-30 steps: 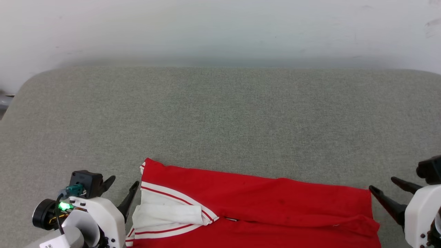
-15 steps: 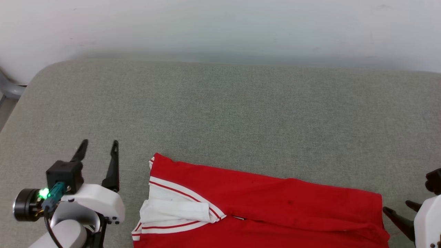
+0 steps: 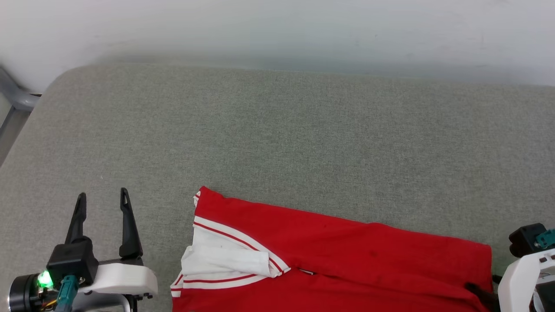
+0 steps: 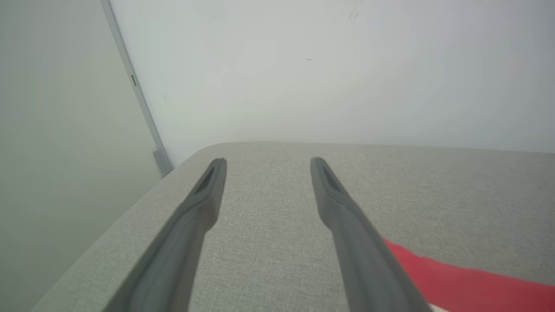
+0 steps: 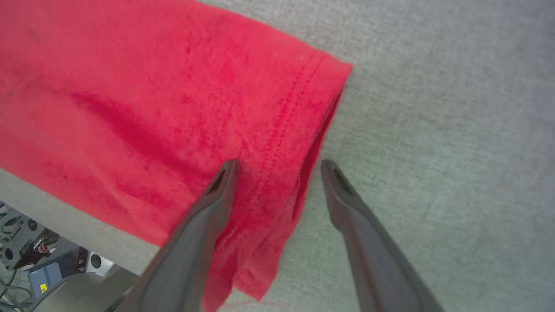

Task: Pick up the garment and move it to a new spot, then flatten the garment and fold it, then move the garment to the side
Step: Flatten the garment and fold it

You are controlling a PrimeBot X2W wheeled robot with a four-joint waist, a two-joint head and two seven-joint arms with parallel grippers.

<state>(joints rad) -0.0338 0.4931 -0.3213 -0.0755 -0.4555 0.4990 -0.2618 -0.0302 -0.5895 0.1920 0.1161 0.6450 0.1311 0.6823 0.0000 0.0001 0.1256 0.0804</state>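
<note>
Left gripper (image 3: 102,193) released, jaws wide apart, nothing between them; its fingers (image 3: 125,216) point up toward the wall (image 3: 277,26) over bare grey pad (image 3: 277,130). It sits near the garment (image 3: 347,247), off its left end, not touching. In the left wrist view the same gripper (image 4: 267,161) is spread over the pad (image 4: 269,242), with a red corner of the garment (image 4: 459,281) at lower right, partly behind one finger. Right gripper (image 5: 280,163) also released and wide apart, straddling the garment's right end: one finger (image 5: 204,225) over the red cloth by the stitched hem (image 5: 282,130), the other over bare pad (image 5: 433,130), hem edge between them. Cannot tell if the tips touch cloth or pad; nothing is pinched. In the head view its white wrist housing (image 3: 520,277) sits at lower right, at the garment's right edge. Garment lies flat on the near part of the pad, from lower centre to lower right in the head view, its bottom cut off by the frame edge. White sleeve (image 3: 225,260) is folded over on its left end, with red-white trim (image 3: 234,236) around it. Lettering not visible. A grey metal frame (image 3: 17,97) stands off the pad's far left corner. Robot base with cables (image 5: 39,255) shows below the pad's near edge in the right wrist view.
</note>
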